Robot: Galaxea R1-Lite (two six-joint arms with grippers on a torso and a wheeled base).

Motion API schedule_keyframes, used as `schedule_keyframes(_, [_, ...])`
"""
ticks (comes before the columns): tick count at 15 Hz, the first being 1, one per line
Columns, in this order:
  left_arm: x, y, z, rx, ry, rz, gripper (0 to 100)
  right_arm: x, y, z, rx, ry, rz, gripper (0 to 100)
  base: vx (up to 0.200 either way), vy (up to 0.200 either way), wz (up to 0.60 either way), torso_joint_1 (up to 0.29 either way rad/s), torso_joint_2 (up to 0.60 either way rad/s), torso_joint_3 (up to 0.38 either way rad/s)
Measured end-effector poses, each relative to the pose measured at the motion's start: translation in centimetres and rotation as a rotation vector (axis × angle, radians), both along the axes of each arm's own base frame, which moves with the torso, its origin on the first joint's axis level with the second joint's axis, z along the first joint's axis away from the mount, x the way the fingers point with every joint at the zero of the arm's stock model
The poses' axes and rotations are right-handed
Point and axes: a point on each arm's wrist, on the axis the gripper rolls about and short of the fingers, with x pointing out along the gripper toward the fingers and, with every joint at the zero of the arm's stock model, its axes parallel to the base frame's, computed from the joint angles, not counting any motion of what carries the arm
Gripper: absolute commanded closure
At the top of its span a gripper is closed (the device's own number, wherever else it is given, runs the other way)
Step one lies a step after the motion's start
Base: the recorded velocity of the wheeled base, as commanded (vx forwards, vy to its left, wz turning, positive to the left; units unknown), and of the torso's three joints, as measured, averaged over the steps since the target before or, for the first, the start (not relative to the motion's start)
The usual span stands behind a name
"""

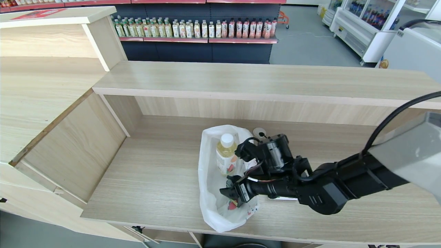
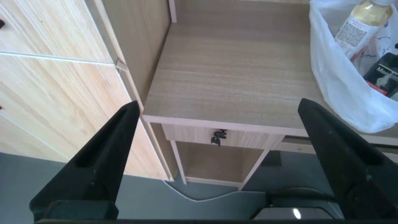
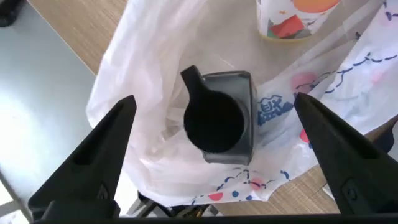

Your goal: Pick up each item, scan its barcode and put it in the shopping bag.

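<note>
Head view: on the pale wooden tabletop [image 1: 155, 179] of a shop checkout, a white plastic shopping bag [image 1: 206, 193] printed with small red and blue figures lies open, its mouth spread wide. Inside it, toward the far end, a bottle [image 1: 226, 155] of yellow drink with a white cap and a colourful label stands upright. The right arm stretches across the tabletop from the right, and its right tool [image 1: 231, 194] hangs just over the near end of the bag, pointing down into the opening.

The right wrist view looks straight into the bag: the two fingers are spread wide with nothing between them in a grip, and below the gap a dark grey item [image 3: 224, 118] with a black rounded face rests on the crumpled plastic, apart from both fingers. What kind of item it is cannot be told. The base of the bottle shows just beyond it, the two near each other inside the bag.

The left tool [image 2: 219, 109] is also spread wide and holds nothing; it hangs off the near left corner of the tabletop, higher than its front edge, with the bag and its contents well off to one side.

A small round white disc [image 1: 259, 132] sits in the tabletop just behind the bag. Beyond the raised ledge, a shelf [image 1: 193, 29] carries a long row of drink bottles.
</note>
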Motion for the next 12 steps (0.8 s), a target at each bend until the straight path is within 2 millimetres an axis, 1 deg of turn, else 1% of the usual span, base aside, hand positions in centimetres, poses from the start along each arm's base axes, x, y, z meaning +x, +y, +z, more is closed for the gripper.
schedule_keyframes(3, [0.0, 0.0, 0.0, 0.000, 0.000, 0.000, 0, -1.1, -2.0, 3.1, 0.121, 0.037, -0.049, 0, 0.000, 0.000, 0.00, 0.000, 0.00, 0.000])
schedule_keyframes(5, [0.0, 0.0, 0.0, 0.000, 0.000, 0.000, 0, -2.1, -4.2, 5.2, 0.166, 0.044, -0.104, 0, 0.000, 0.000, 0.00, 0.000, 0.00, 0.000])
schedule_keyframes(8, [0.0, 0.0, 0.0, 0.000, 0.000, 0.000, 0, -4.7, -9.1, 8.5, 0.191, 0.029, -0.196, 0, 0.000, 0.000, 0.00, 0.000, 0.00, 0.000])
schedule_keyframes(10, [0.0, 0.0, 0.0, 0.000, 0.000, 0.000, 0, -7.3, -13.2, 10.7, 0.176, 0.010, -0.315, 0, 0.000, 0.000, 0.00, 0.000, 0.00, 0.000])
schedule_keyframes(12, [0.0, 0.0, 0.0, 0.000, 0.000, 0.000, 0, -10.8, -16.8, 12.4, 0.165, -0.050, -0.455, 0, 0.000, 0.000, 0.00, 0.000, 0.00, 0.000])
